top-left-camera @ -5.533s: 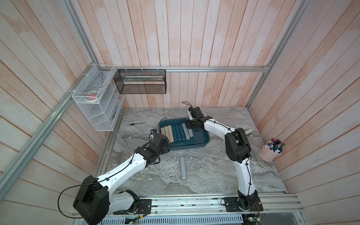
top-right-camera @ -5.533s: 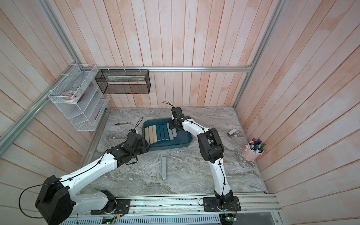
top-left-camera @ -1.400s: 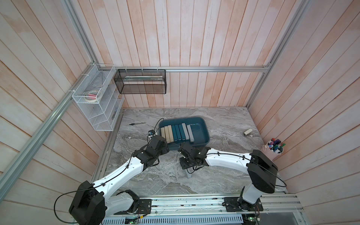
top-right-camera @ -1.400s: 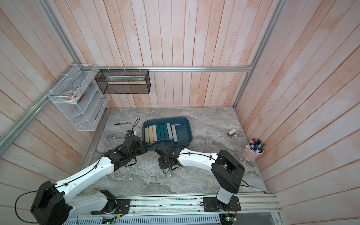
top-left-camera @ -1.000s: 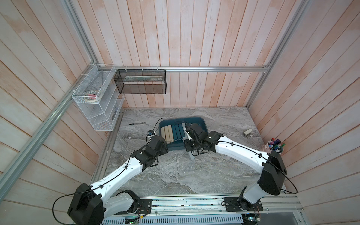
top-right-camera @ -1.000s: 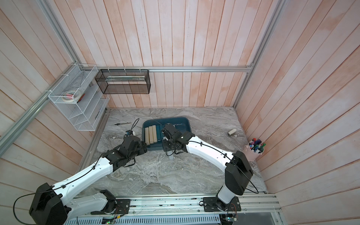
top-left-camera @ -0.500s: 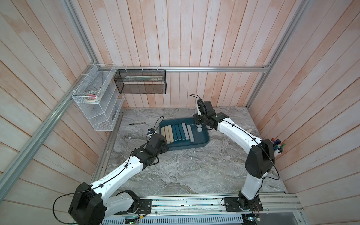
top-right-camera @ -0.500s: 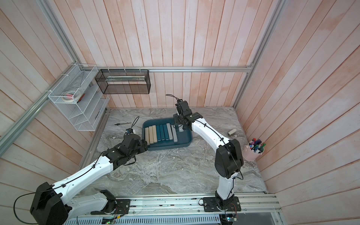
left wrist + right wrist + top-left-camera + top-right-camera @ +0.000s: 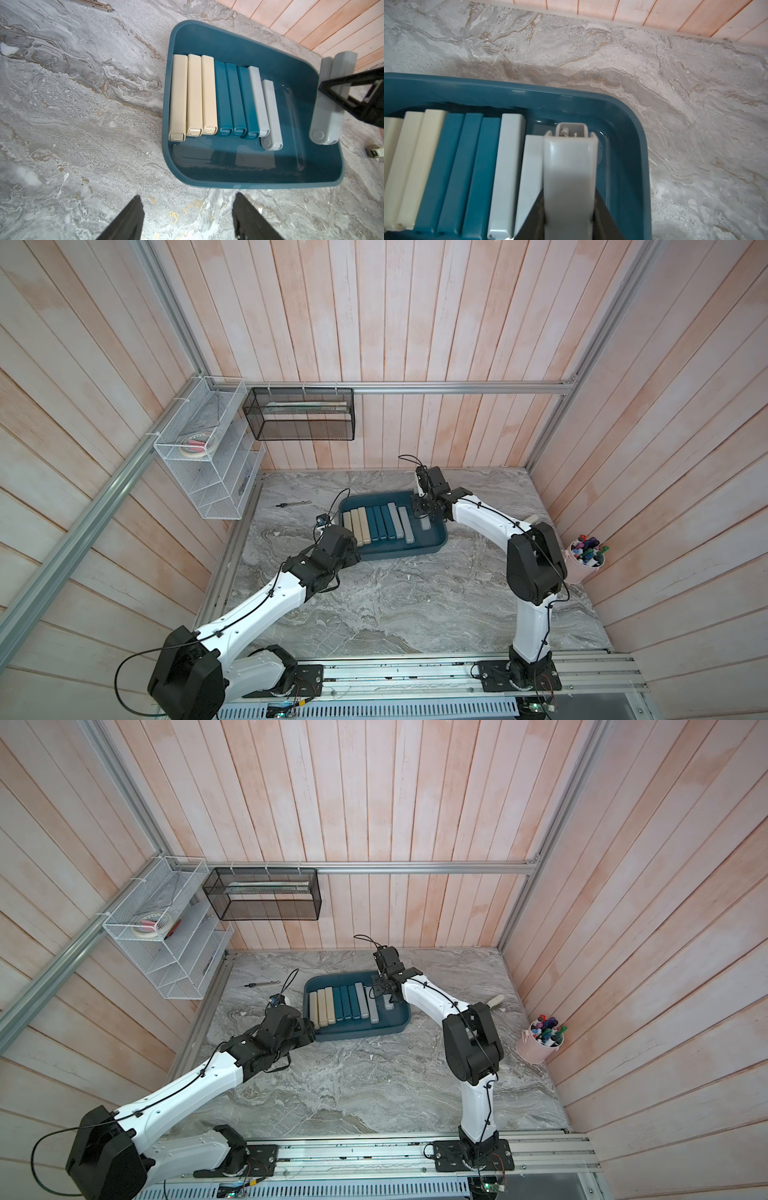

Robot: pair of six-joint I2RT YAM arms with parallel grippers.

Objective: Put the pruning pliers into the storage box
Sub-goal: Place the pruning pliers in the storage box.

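as it stands now: a grey bar [image 9: 570, 158] is clamped in the right gripper [image 9: 569, 199] and hung tilted over the box [image 9: 633, 116], at the 3 o'clock end of the row.
row: eight bars [image 9: 194, 93] are laid flat side by side in the box, three beige at 9 o'clock, three teal, then two grey.
contact: whether the grey bar's low end is touching the box floor cannot be told.
left gripper [image 9: 187, 197]: jaws are seen apart and empty, over the table [image 9: 83, 104] just off the box's 8 o'clock corner.
handling: the grey bar is judged light, stiff and smooth-sided, so slip is likely under a loose grip; a hinge at one end may let it open.
hold: it is best taken across its narrow sides near mid-length.
left to do: only this one is judged unplaced; free floor is seen at 3 o'clock.
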